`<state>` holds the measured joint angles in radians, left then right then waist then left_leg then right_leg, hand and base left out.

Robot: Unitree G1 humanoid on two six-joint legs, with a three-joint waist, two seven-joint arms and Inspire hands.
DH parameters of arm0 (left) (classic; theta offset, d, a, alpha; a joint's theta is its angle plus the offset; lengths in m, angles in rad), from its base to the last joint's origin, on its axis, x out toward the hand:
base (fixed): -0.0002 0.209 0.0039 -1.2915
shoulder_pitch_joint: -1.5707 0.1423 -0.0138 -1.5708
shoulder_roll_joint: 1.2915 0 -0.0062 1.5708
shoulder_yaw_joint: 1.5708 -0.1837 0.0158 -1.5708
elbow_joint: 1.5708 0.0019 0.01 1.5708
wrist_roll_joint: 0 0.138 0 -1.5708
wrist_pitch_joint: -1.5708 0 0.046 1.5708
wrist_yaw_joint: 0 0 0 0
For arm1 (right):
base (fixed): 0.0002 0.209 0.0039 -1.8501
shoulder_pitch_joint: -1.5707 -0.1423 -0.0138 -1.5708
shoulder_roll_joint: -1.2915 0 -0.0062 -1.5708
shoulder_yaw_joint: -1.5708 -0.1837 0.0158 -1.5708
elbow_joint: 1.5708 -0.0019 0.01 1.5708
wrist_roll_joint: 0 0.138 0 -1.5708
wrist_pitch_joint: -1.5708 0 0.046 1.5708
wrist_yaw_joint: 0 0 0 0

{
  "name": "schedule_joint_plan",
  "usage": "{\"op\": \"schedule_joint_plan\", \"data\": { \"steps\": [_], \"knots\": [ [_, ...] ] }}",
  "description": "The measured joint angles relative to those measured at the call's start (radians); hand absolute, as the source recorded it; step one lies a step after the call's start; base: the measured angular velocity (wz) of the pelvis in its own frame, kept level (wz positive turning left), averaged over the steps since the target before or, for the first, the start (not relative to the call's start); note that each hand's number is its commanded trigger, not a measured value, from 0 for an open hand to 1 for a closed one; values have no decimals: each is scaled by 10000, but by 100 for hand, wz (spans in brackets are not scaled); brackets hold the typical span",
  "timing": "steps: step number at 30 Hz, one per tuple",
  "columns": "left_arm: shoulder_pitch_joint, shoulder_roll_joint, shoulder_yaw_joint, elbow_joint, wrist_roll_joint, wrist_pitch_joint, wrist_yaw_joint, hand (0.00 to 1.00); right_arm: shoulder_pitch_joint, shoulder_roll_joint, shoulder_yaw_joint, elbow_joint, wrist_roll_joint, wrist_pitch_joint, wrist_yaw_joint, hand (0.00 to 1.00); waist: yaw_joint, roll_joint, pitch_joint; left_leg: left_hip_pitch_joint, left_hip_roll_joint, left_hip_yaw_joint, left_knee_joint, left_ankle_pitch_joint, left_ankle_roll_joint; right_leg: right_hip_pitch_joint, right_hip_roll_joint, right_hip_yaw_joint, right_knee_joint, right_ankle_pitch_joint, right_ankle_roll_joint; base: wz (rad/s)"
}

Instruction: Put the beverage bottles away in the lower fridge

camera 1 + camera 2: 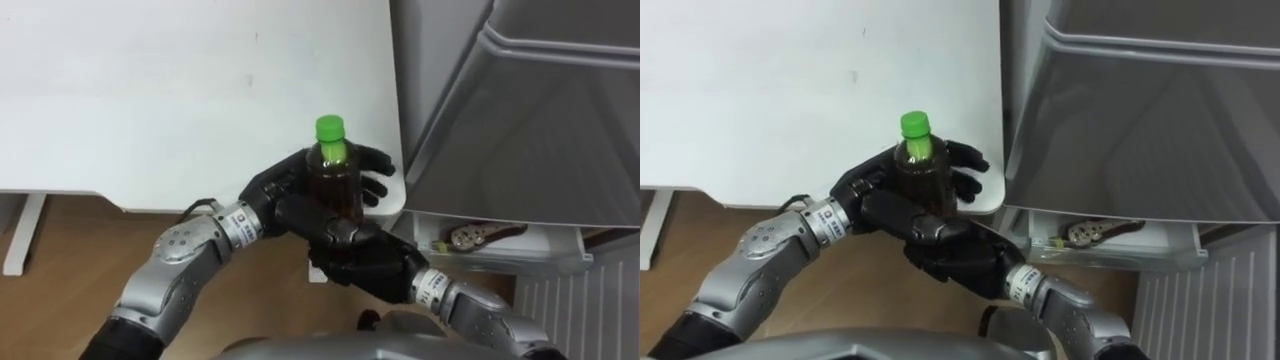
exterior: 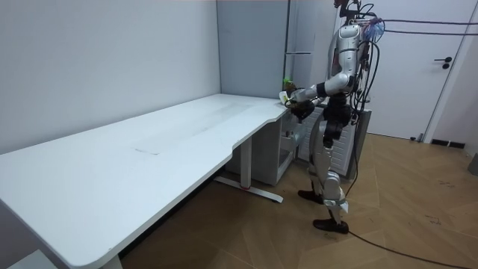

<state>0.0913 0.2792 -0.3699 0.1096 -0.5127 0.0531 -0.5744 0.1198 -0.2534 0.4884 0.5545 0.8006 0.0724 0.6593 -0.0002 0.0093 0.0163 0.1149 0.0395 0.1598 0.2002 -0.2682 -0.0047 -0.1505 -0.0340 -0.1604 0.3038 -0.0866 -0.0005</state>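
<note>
Closest to me, at 5 o'clock in the head view, the right hand [image 1: 355, 262] came up from below. Its dark fingers were curled across the foot of the clear plastic bottle of brown drink [image 1: 335, 188]. At 8 o'clock the left hand [image 1: 278, 192] came in from the side. Its fingers were wrapped round the back of the bottle and showed again at the bottle's 3 o'clock. The right hand was closing on the bottle, and the left was opening.

The bottle stood upright between them, its round green screw cap [image 1: 330, 128] on top. It was held just at the near right corner of the flat white table [image 1: 180, 90], which ran away toward 11 o'clock. I could not tell whether its base touched the tabletop.

At 3 o'clock, just beside that corner, stood the grey metal fridge [image 1: 520, 110]. Below it, at 4 o'clock, a white drawer [image 1: 545, 255] stood open with a small brown packet [image 1: 478, 236] lying in it.

In the room view the robot stood upright on the wooden floor [image 2: 418, 194] at the table's far end, with a white door [image 2: 441, 67] beyond at 2 o'clock.
</note>
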Motion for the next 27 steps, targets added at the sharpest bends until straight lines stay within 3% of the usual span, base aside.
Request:
{"op": "schedule_joint_plan", "data": {
  "steps": [8, 13, 20, 25, 27],
  "knots": [
    [0, -12, 388, -1660, 24, 12, 401, 0, 218, -7, -65, -13, 8, -316, 328, 100, 32, -43, -22, 70, 6, -73, 27, -1, 0, 157, 1, -45, -133, 12, -17, 1],
    [-6, -48, 550, -2253, 11, -240, 665, 0, 215, -39, -110, 11, -22, -440, 227, 100, 63, -41, -25, 180, 8, -58, -6, -1, 0, 251, 4, -37, -127, 10, -15, 0],
    [-3, -180, 799, -3963, 17, -697, 1793, 0, 248, -63, -102, 443, -896, -502, -212, 100, 81, -49, -31, 267, 15, -68, -12, 0, 0, 347, 23, -42, -143, 10, -14, 0],
    [131, -316, 1729, -5172, 292, -1416, 2950, 0, 494, -45, -645, 472, -1696, -612, -467, 100, 257, 83, 12, 547, 20, 8, -96, 0, 0, 566, 43, 6, -148, 7, -10, -3],
    [221, -462, 2442, -5522, 1166, -1869, 3796, 0, 759, -53, -1089, 480, -2049, -711, -548, 100, 439, 184, -19, 667, 20, -22, -164, 0, 0, 698, 44, -7, -154, 3, -4, 2]
  ]
}}
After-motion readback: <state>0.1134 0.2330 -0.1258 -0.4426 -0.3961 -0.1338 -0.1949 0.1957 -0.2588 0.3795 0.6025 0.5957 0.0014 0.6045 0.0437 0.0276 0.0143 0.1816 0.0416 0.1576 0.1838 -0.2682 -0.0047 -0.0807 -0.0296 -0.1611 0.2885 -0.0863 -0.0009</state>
